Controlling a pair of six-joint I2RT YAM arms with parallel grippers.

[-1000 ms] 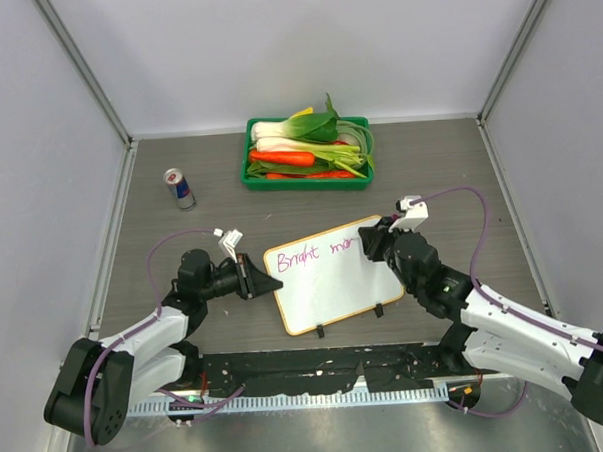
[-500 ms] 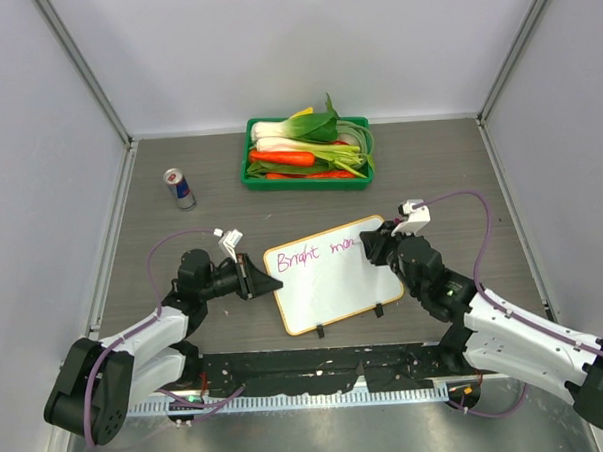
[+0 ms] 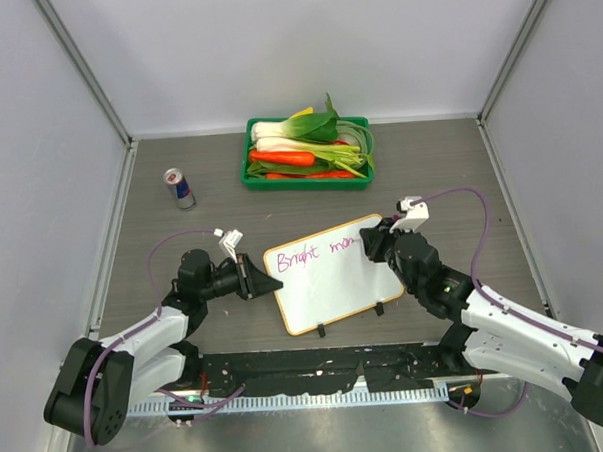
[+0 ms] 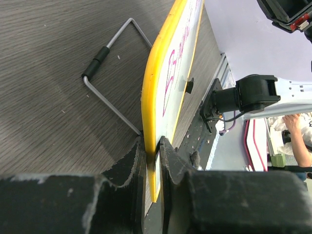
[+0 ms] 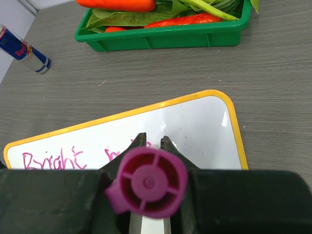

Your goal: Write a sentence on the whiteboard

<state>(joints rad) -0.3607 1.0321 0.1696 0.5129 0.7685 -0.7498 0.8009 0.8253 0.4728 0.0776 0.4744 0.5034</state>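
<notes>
The whiteboard (image 3: 329, 280) lies tilted on the table between the arms, white with a yellow rim (image 4: 151, 92). My left gripper (image 3: 268, 284) is shut on its left edge, and the left wrist view shows the rim pinched between both fingers (image 4: 168, 156). My right gripper (image 3: 372, 245) is shut on a purple marker (image 5: 148, 183), tip down over the board's upper right. The sentence (image 3: 315, 252) reads about "Bright mom" in purple along the top line. Its start (image 5: 48, 160) shows in the right wrist view, and the newest strokes are hidden behind the fingers.
A green tray (image 3: 309, 178) of vegetables stands at the back, also in the right wrist view (image 5: 165, 36). A drink can (image 3: 180, 188) stands at the back left (image 5: 24, 48). A wire stand (image 4: 109, 92) juts from the board's underside. Grey walls enclose the table.
My right gripper made small moves at the board's top right, and the second word gained a stroke or two. The left gripper kept its hold unmoved.
</notes>
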